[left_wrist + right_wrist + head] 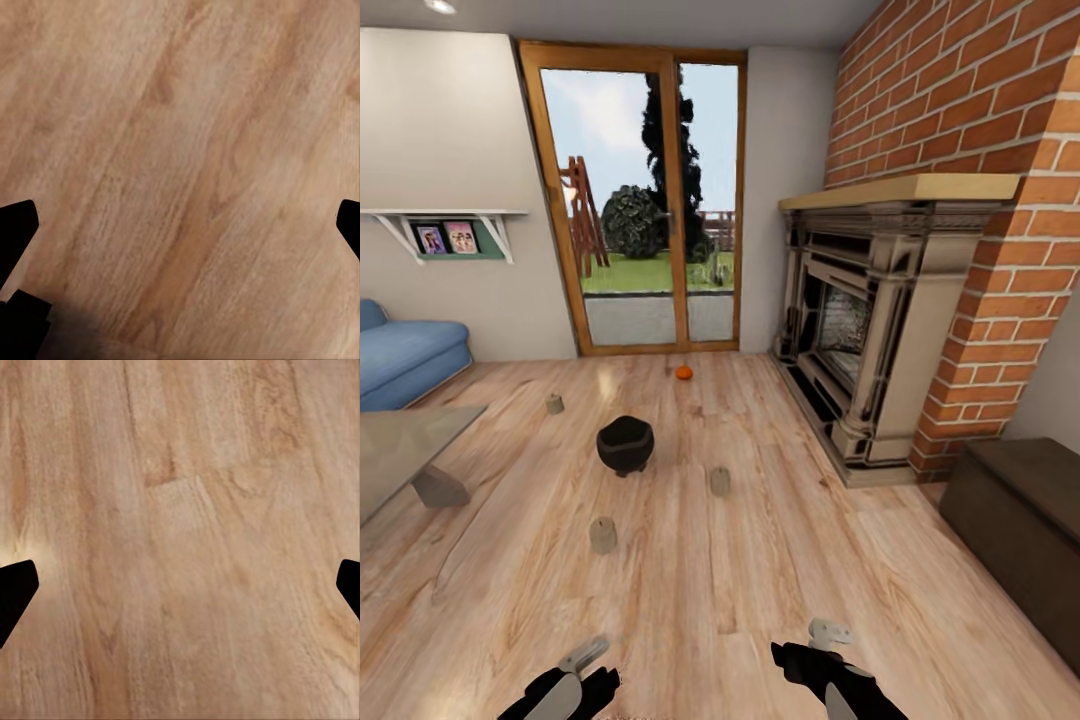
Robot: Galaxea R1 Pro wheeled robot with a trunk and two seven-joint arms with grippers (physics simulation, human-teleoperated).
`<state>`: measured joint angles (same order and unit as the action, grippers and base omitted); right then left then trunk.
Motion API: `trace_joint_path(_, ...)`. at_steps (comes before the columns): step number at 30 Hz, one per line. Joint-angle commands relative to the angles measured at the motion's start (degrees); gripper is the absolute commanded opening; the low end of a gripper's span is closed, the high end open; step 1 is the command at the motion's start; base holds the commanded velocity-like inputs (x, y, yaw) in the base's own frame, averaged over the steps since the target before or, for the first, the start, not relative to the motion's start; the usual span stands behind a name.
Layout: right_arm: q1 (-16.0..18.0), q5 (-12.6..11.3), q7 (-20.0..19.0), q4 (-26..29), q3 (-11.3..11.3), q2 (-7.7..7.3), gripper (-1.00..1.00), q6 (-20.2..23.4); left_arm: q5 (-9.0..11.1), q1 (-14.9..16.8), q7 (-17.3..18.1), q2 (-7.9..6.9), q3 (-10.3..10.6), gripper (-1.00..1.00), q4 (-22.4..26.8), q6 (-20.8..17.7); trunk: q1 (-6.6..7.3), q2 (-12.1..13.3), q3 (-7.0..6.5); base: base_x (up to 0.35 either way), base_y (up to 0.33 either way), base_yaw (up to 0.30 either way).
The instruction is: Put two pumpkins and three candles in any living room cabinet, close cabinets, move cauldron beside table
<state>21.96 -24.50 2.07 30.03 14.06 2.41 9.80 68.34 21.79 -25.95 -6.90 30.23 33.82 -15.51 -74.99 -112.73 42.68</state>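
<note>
Nearest candle [603, 535]: likely light, rigid, waxy-slick; grip its round sides. Both grippers, left [180, 217] and right [180, 577], spread wide, empty, over floorboards.

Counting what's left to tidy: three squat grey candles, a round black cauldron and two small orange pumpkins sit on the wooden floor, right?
Nearly: the head view shows one small orange pumpkin by the glass door. The three squat grey candles and round black cauldron are on the floor.

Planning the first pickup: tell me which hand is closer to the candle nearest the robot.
Left. The left hand sits almost straight behind the nearest candle on the floor; the right hand is further off, out to the candle's right.
</note>
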Motion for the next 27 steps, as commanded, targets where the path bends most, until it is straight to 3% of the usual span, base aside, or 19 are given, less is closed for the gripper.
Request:
trace_joint_path(1, 0.01, -0.40, 0.22, 0.09, 0.20, -0.04, 1.00, 0.22, 0.32, 0.07, -0.41, -0.06, 0.37, 1.00, 0.11, -0.05, 0.01, -0.03, 0.06, 0.003, 0.000, 0.276)
trace_joint_path(14, 0.01, -0.37, -0.14, 0.11, 0.18, -0.09, 1.00, 0.19, 0.31, 0.05, -0.36, -0.13, 0.43, 1.00, 0.11, -0.05, 0.01, -0.03, 0.06, 0.048, 0.001, 0.262)
trace_joint_path(27, 0.01, -0.44, -0.59, 0.03, 0.18, -0.34, 1.00, 0.13, 0.23, 0.04, -0.36, -0.12, 0.53, 1.00, 0.11, 0.01, 0.01, -0.03, 0.06, 0.287, 0.074, 0.033)
